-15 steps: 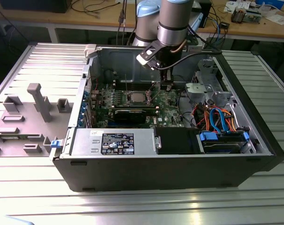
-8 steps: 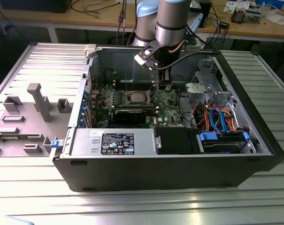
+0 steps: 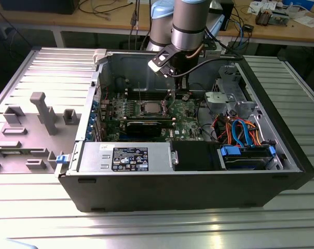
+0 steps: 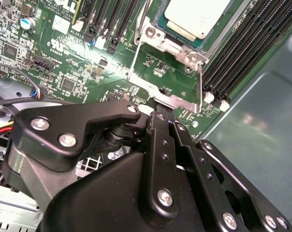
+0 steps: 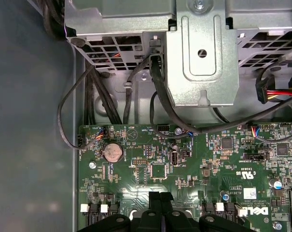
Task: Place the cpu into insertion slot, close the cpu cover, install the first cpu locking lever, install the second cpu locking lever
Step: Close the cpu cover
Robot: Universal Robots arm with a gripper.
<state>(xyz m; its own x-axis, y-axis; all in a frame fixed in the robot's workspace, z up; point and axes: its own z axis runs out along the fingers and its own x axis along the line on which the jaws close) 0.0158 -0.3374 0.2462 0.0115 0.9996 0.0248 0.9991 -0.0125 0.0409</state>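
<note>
Second wrist view: my black jaws, clenched, touch the edge of the thin silver cpu cover (image 4: pixel 179 99) (frame tilted up); beside it lies the square matte-grey cpu (image 4: pixel 198 17).

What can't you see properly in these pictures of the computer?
The cpu: second wrist view, one part is cut off by the picture's edge.
The cpu cover: second wrist view, the black hand hides whether they touch.
The insertion slot: exterior view, too small for its details.
</note>
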